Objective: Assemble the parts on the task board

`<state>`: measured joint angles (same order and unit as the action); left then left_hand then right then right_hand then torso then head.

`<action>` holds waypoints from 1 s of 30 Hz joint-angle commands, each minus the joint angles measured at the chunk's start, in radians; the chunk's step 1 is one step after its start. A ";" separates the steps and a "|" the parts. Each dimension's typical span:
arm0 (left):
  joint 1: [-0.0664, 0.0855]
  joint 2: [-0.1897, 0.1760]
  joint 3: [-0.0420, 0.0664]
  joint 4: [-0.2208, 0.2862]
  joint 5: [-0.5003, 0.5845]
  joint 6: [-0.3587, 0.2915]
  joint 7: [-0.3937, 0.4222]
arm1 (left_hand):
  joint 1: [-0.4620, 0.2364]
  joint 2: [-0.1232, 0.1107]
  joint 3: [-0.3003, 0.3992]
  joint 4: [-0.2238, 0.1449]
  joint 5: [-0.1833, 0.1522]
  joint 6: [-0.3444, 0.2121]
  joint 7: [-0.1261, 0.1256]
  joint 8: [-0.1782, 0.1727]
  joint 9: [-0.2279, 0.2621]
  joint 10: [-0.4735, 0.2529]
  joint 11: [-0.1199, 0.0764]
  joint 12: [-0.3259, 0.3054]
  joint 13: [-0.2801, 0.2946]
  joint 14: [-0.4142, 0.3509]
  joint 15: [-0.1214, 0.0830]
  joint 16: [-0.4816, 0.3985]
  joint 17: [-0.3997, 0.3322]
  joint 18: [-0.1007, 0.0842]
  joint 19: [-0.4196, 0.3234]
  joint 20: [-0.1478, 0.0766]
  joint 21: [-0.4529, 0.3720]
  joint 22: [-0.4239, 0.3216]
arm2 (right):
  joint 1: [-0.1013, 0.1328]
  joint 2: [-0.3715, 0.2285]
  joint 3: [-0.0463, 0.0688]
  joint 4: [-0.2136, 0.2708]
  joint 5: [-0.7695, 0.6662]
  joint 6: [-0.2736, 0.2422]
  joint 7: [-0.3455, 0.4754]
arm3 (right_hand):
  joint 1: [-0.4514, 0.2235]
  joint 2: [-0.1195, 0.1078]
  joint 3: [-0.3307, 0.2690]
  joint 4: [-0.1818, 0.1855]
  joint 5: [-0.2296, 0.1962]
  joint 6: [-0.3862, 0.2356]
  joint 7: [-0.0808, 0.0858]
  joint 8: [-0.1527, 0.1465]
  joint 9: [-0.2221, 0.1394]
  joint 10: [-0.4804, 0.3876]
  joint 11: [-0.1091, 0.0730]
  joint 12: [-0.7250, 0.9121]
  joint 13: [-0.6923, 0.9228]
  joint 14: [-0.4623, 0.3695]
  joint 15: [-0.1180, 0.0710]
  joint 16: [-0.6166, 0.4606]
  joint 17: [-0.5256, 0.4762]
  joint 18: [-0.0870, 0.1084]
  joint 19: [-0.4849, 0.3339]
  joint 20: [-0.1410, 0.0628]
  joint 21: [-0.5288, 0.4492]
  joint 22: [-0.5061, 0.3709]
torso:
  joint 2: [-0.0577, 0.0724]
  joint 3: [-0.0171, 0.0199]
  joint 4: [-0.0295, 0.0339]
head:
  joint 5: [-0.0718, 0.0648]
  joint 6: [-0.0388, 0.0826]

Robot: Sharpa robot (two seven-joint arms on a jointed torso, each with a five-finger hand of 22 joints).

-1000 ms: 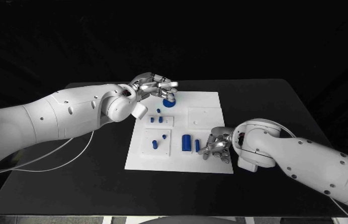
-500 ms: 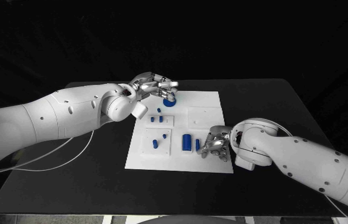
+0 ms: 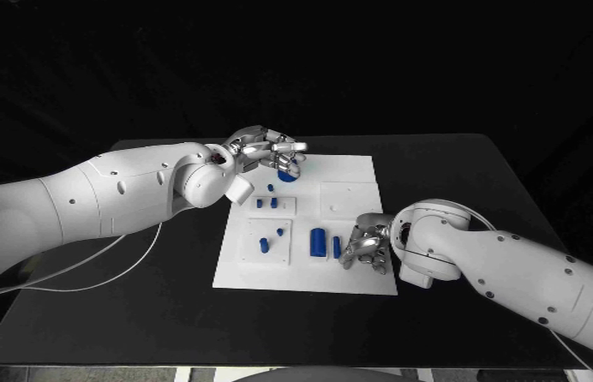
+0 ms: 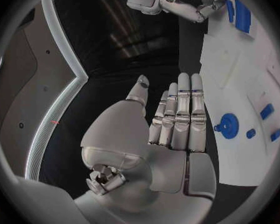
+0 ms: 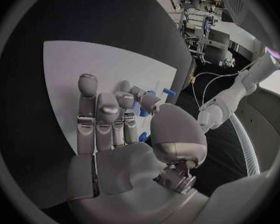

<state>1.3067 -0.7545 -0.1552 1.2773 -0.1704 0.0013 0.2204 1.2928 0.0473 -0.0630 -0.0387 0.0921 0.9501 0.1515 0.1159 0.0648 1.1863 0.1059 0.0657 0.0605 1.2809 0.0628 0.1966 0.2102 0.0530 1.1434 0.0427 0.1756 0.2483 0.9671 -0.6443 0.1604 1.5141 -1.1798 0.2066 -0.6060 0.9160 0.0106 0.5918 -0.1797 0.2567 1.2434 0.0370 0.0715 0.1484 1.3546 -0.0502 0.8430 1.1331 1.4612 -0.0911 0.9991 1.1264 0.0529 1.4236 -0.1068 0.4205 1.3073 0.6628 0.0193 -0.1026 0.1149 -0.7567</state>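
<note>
The white task board (image 3: 254, 272) lies mid-table. A round blue part (image 3: 287, 175) stands at its far edge, with small blue pegs (image 3: 266, 202) just in front of it. My left hand (image 3: 265, 150) hovers just above and left of the round part (image 4: 228, 125), its fingers (image 4: 180, 109) straight and holding nothing. Two blue bars (image 3: 324, 244) lie near the board's front. My right hand (image 3: 369, 247) hovers over the board right beside them, fingers (image 5: 118, 112) curled; blue pieces (image 5: 144, 112) show between the fingers, and a grip is unclear.
A raised white square (image 3: 347, 199) sits on the board's right half, and another with a blue peg (image 3: 263, 245) on its left front. A grey cable (image 3: 105, 266) trails over the black table on the left. The table's front strip (image 3: 296, 331) is bare.
My left hand has stayed nearly still by the round blue part. My right hand has also stayed nearly still.
</note>
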 commanded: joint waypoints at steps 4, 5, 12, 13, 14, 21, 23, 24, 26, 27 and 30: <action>0.000 0.003 0.001 -0.008 0.032 0.059 -0.043 | 0.011 0.002 0.003 -0.010 0.010 -0.007 -0.001 0.002 -0.001 -0.009 0.001 -0.002 0.001 -0.010 -0.001 -0.004 -0.001 -0.004 -0.005 -0.001 -0.004 -0.001 | -0.005 -0.002 -0.004 -0.018 0.016 0.010 -0.026 | 0.024 -0.001 -0.111 -0.017 0.084 -0.004 -0.002 -0.007 0.002 -0.004 0.004 0.008 -0.004 0.002 0.000 0.009 -0.003 -0.002 -0.003 0.001 0.010 0.050 | 0.000 0.0006 0.0002 | 0.002 -0.001; 0.000 0.003 0.001 -0.009 0.033 0.060 -0.044 | 0.011 0.002 0.003 -0.010 0.010 -0.007 -0.001 0.002 -0.001 -0.009 0.001 -0.002 0.001 -0.010 -0.001 -0.004 -0.001 -0.004 -0.005 -0.001 -0.004 -0.001 | -0.005 -0.002 -0.004 -0.018 0.019 0.010 -0.025 | 0.025 0.000 -0.118 -0.018 0.089 -0.004 -0.002 -0.008 0.002 -0.003 0.004 0.009 -0.003 0.002 0.000 0.009 -0.003 -0.002 -0.004 0.001 0.010 0.050 | 0.000 0.0006 0.0000 | 0.002 -0.001; 0.000 0.002 0.001 -0.015 0.036 0.063 -0.048 | 0.012 0.003 0.005 -0.019 0.012 -0.008 0.000 0.002 -0.001 -0.010 0.001 -0.002 0.001 -0.011 -0.001 -0.005 -0.002 -0.004 -0.006 0.000 -0.004 0.000 | -0.005 -0.007 -0.004 -0.012 0.030 0.015 -0.015 | 0.049 -0.004 -0.200 -0.026 0.143 -0.002 -0.003 -0.008 -0.001 -0.005 0.004 0.008 -0.007 0.001 0.000 0.009 -0.006 -0.003 -0.004 0.001 0.009 0.049 | 0.000 0.0010 0.0001 | 0.003 -0.001; 0.000 0.001 0.001 -0.015 0.036 0.063 -0.048 | 0.012 0.003 0.005 -0.019 0.012 -0.008 0.000 0.002 -0.001 -0.010 0.001 -0.002 0.001 -0.011 -0.001 -0.005 -0.002 -0.004 -0.006 0.000 -0.004 0.000 | -0.005 -0.008 -0.004 -0.010 0.031 0.016 -0.013 | 0.054 -0.004 -0.209 -0.028 0.147 -0.002 -0.004 -0.008 -0.001 -0.005 0.004 0.008 -0.007 0.001 0.000 0.009 -0.007 -0.003 -0.005 0.001 0.008 0.049 | 0.000 0.0011 0.0003 | 0.003 -0.002; 0.000 0.001 0.001 -0.015 0.036 0.063 -0.048 | 0.012 0.003 0.005 -0.019 0.012 -0.008 0.000 0.002 -0.001 -0.010 0.001 -0.002 0.001 -0.011 -0.001 -0.005 -0.002 -0.004 -0.006 0.000 -0.004 0.000 | -0.005 -0.010 -0.004 -0.008 0.033 0.018 -0.010 | 0.059 -0.006 -0.215 -0.032 0.150 -0.001 -0.004 -0.007 -0.002 -0.004 0.004 0.009 -0.007 0.001 0.000 0.009 -0.007 -0.003 -0.005 0.001 0.008 0.049 | 0.000 0.0009 0.0005 | 0.004 -0.003; 0.000 -0.001 0.001 -0.015 0.037 0.064 -0.049 | 0.011 0.003 0.005 -0.025 0.010 -0.009 0.000 0.003 -0.001 -0.010 0.001 -0.002 0.001 -0.011 -0.001 -0.005 -0.002 -0.004 -0.007 0.000 -0.004 0.000 | -0.008 -0.025 -0.004 0.004 0.043 0.025 0.009 | 0.092 -0.009 -0.276 -0.051 0.186 0.001 -0.005 -0.008 -0.005 -0.005 0.004 0.006 -0.011 0.001 0.000 0.007 -0.009 -0.002 -0.005 0.001 0.007 0.049 | 0.001 0.0010 -0.0002 | 0.006 -0.005; 0.000 -0.001 0.001 -0.015 0.038 0.065 -0.049 | 0.011 0.003 0.005 -0.025 0.010 -0.009 0.000 0.003 -0.001 -0.010 0.001 -0.002 0.001 -0.011 -0.001 -0.005 -0.002 -0.004 -0.007 0.000 -0.004 0.000 | -0.008 -0.028 -0.004 0.007 0.044 0.024 0.017 | 0.093 -0.009 -0.284 -0.051 0.186 0.002 -0.005 -0.008 -0.005 -0.005 0.004 0.007 -0.011 0.001 -0.001 0.007 -0.009 -0.002 -0.005 0.001 0.007 0.049 | 0.001 0.0015 -0.0004 | 0.007 -0.005; 0.000 -0.001 0.001 -0.015 0.039 0.065 -0.049 | 0.011 0.003 0.005 -0.025 0.010 -0.009 0.000 0.003 -0.001 -0.010 0.001 -0.002 0.001 -0.011 -0.001 -0.005 -0.002 -0.004 -0.007 0.000 -0.004 0.000 | -0.008 -0.029 -0.004 0.009 0.045 0.023 0.022 | 0.093 -0.009 -0.285 -0.051 0.186 0.002 -0.005 -0.008 -0.006 -0.005 0.004 0.007 -0.011 0.001 -0.001 0.007 -0.009 -0.002 -0.005 0.001 0.007 0.049 | 0.001 0.0017 -0.0003 | 0.007 -0.005; 0.000 -0.001 0.001 -0.014 0.040 0.066 -0.049 | 0.011 0.004 0.005 -0.028 0.010 -0.010 0.000 0.003 -0.001 -0.010 0.002 -0.002 0.001 -0.011 -0.001 -0.005 -0.002 -0.004 -0.007 0.000 -0.004 0.000 | -0.009 -0.032 -0.004 0.012 0.045 0.021 0.029 | 0.093 -0.009 -0.297 -0.049 0.180 0.002 -0.005 -0.008 -0.007 -0.005 0.004 0.007 -0.011 0.001 -0.001 0.006 -0.010 -0.002 -0.005 0.001 0.007 0.049 | 0.000 0.0015 -0.0004 | 0.007 -0.006; 0.000 -0.001 0.001 -0.014 0.040 0.066 -0.050 | 0.011 0.004 0.005 -0.028 0.010 -0.010 0.000 0.003 -0.001 -0.010 0.002 -0.002 0.001 -0.011 -0.001 -0.005 -0.002 -0.004 -0.007 0.000 -0.004 0.000 | -0.009 -0.034 -0.004 0.013 0.045 0.020 0.033 | 0.092 -0.009 -0.301 -0.047 0.177 0.002 -0.006 -0.008 -0.008 -0.005 0.004 0.007 -0.012 0.001 -0.001 0.006 -0.010 -0.002 -0.005 0.001 0.008 0.049 | 0.000 0.0013 -0.0007 | 0.007 -0.006; 0.000 -0.002 0.001 -0.014 0.040 0.066 -0.049 | 0.011 0.004 0.005 -0.028 0.010 -0.010 0.000 0.003 -0.001 -0.010 0.002 -0.002 0.001 -0.011 -0.001 -0.005 -0.002 -0.004 -0.007 0.000 -0.004 0.000 | -0.010 -0.037 -0.004 0.017 0.046 0.014 0.043 | 0.090 -0.013 -0.322 -0.036 0.169 0.003 -0.006 -0.008 -0.010 -0.004 0.004 0.008 -0.011 0.001 -0.001 0.007 -0.010 -0.002 -0.004 0.001 0.007 0.049 | 0.000 0.0013 -0.0011 | 0.007 -0.006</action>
<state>1.3067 -0.7567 -0.1552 1.2611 -0.1401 0.0492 0.1688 1.2967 0.0507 -0.0582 -0.0625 0.0996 0.9501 0.1516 0.1159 0.0648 1.1828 0.1094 0.0657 0.0605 1.2737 0.0626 0.1966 0.2092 0.0530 1.1434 0.0427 0.1756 0.2485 0.9618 -0.6800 0.1594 1.5310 -1.1292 0.2061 -0.5780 1.0021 0.0012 0.2714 -0.2151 0.4258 1.2437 0.0364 0.0617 0.1399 1.3545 -0.0501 0.8468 1.1229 1.4611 -0.0908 1.0040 1.1169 0.0528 1.4236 -0.1068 0.4262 1.3080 0.6634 0.0202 -0.1029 0.1217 -0.7628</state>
